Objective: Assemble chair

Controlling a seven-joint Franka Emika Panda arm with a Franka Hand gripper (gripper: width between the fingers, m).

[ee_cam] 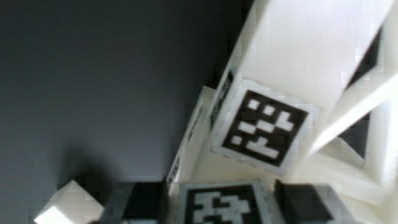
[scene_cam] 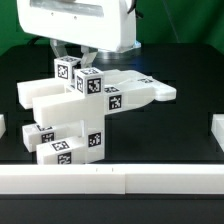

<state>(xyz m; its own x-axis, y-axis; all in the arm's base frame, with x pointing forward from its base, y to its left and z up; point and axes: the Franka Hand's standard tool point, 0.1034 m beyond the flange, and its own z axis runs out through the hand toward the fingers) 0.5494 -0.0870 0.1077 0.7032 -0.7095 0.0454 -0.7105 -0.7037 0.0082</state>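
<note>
Several glossy white blocks are seen joined into a partly built chair (scene_cam: 85,110) in the exterior view, standing on the black desk (scene_cam: 185,130) near its middle, with a flat slab (scene_cam: 135,93) reaching out toward the exterior view's right and tagged bars stacked low at the exterior view's left. The pincer (scene_cam: 80,62) is brought down from the white arm onto the top tagged block (scene_cam: 78,78), its jaws drawn narrow; the block appears to be held between them, probably so that it can be pressed or steadied in its seat. White rails (scene_cam: 110,180) are laid along the desk's near edge and sides, which would limit any sliding. In the wrist view, a tagged white bar (ee_cam: 267,125) is seen slanting close to the camera, a second tag (ee_cam: 222,205) below it, and dark desk beyond; the dark fingertips can be made out at the bottom there.
</note>
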